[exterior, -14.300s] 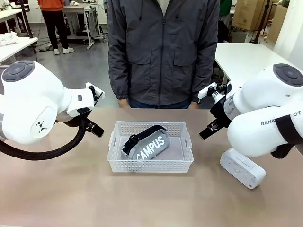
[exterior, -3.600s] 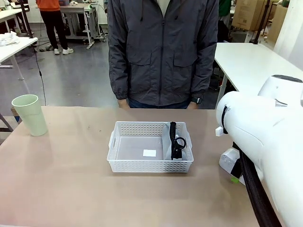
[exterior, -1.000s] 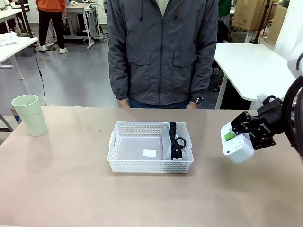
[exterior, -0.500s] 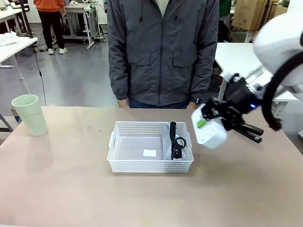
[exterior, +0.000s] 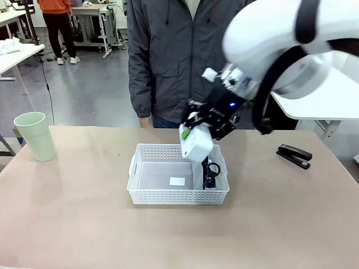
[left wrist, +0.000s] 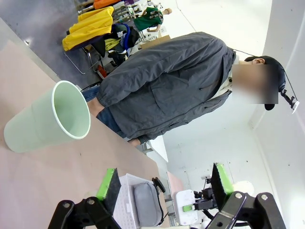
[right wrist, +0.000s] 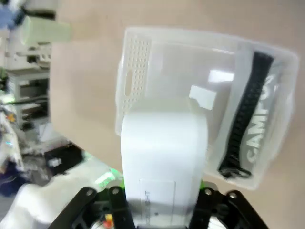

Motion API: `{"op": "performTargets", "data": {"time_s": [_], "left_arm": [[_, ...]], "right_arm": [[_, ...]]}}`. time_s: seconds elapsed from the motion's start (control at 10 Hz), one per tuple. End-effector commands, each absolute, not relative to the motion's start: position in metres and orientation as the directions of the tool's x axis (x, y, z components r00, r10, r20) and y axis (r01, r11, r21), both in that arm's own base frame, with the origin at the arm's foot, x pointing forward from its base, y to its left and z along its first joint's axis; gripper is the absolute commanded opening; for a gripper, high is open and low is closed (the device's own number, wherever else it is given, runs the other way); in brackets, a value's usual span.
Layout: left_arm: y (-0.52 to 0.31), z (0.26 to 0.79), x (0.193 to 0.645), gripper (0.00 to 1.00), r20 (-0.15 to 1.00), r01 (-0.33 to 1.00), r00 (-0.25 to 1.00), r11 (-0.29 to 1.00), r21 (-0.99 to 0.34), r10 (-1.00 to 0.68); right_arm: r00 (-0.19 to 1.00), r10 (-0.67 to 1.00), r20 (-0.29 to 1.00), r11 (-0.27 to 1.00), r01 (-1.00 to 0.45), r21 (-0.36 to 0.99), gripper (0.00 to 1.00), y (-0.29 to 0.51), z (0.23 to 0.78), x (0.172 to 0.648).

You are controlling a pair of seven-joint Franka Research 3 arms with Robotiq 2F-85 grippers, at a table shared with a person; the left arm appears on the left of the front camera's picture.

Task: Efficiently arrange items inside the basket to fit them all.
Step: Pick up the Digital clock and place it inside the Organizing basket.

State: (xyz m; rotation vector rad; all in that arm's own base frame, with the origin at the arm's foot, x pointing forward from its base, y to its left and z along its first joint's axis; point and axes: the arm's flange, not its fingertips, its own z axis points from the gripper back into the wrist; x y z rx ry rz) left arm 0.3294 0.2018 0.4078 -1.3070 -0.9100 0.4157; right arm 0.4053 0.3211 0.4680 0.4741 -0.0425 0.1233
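- Holding the white box (exterior: 196, 147) clamped by its sides, my right pincer (right wrist: 160, 200) hangs over the far right part of the basket (exterior: 168, 197). The box is tilted.
- I cannot tell whether the box's lower corner touches the rim.
- The grey pouch (right wrist: 252, 143) stands on edge along the basket's right wall. The floor to its left is bare except for a small white label (exterior: 177, 181).
- My left pincer (left wrist: 164, 191) is spread wide and holds nothing.
- The pale green cup (exterior: 35, 136) stands upright near the bench's (exterior: 84, 224) left edge, well apart from the basket.
- The small black block (exterior: 294, 156), shaped like a stapler, lies on the bench well to the right.
- In the front view the box hides one finger of the right pincer. The right wrist view is blurred, so the pouch lettering is hard to read.
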Motion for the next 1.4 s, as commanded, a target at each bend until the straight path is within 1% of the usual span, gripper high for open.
{"op": "performTargets", "data": {"time_s": [0.0, 0.1, 0.2, 0.3, 0.4, 0.6, 0.7, 0.8, 1.1, 1.2, 1.3], "left_arm": [[0.202, 0.408, 0.328, 1.00, 0.347, 0.242, 0.595, 0.250, -0.937, 0.725], [0.202, 0.408, 0.328, 1.00, 0.347, 0.242, 0.595, 0.250, -0.937, 0.725], [0.202, 0.408, 0.328, 1.00, 0.347, 0.242, 0.595, 0.250, -0.937, 0.725], [0.202, 0.408, 0.328, 1.00, 0.347, 0.242, 0.595, 0.250, -0.937, 0.725], [0.202, 0.408, 0.328, 1.00, 0.347, 0.242, 0.595, 0.250, -0.937, 0.725], [0.202, 0.408, 0.328, 1.00, 0.347, 0.242, 0.595, 0.250, -0.937, 0.725], [0.202, 0.408, 0.328, 1.00, 0.347, 0.242, 0.595, 0.250, -0.937, 0.725], [0.202, 0.408, 0.328, 1.00, 0.347, 0.242, 0.595, 0.250, -0.937, 0.725], [0.202, 0.408, 0.328, 1.00, 0.347, 0.242, 0.595, 0.250, -0.937, 0.725], [0.202, 0.408, 0.328, 1.00, 0.347, 0.242, 0.595, 0.250, -0.937, 0.725], [0.202, 0.408, 0.328, 1.00, 0.347, 0.242, 0.595, 0.250, -0.937, 0.725]], "right_arm": [[0.964, 0.239, 0.118, 0.915, -0.264, 0.306, 0.52, 0.360, 0.460, 0.432], [0.945, 0.295, 0.143, 0.914, -0.323, 0.245, 0.52, 0.375, 0.448, 0.438], [0.929, 0.344, 0.137, 0.909, -0.366, 0.198, 0.52, 0.390, 0.430, 0.443], [0.909, 0.397, 0.129, 0.892, -0.415, 0.180, 0.52, 0.400, 0.414, 0.448], [0.866, 0.482, 0.136, 0.851, -0.499, 0.163, 0.52, 0.409, 0.397, 0.456], [0.831, 0.554, 0.058, 0.817, -0.556, 0.154, 0.52, 0.421, 0.377, 0.462], [0.797, 0.602, 0.058, 0.784, -0.603, 0.146, 0.52, 0.425, 0.369, 0.462], [0.754, 0.656, 0.032, 0.745, -0.653, 0.137, 0.52, 0.430, 0.357, 0.461], [0.730, 0.683, -0.023, 0.728, -0.678, 0.103, 0.52, 0.436, 0.347, 0.459], [0.709, 0.704, -0.037, 0.710, -0.702, 0.053, 0.52, 0.434, 0.345, 0.459], [0.742, 0.670, -0.022, 0.737, -0.661, 0.142, 0.52, 0.436, 0.339, 0.451]]}}
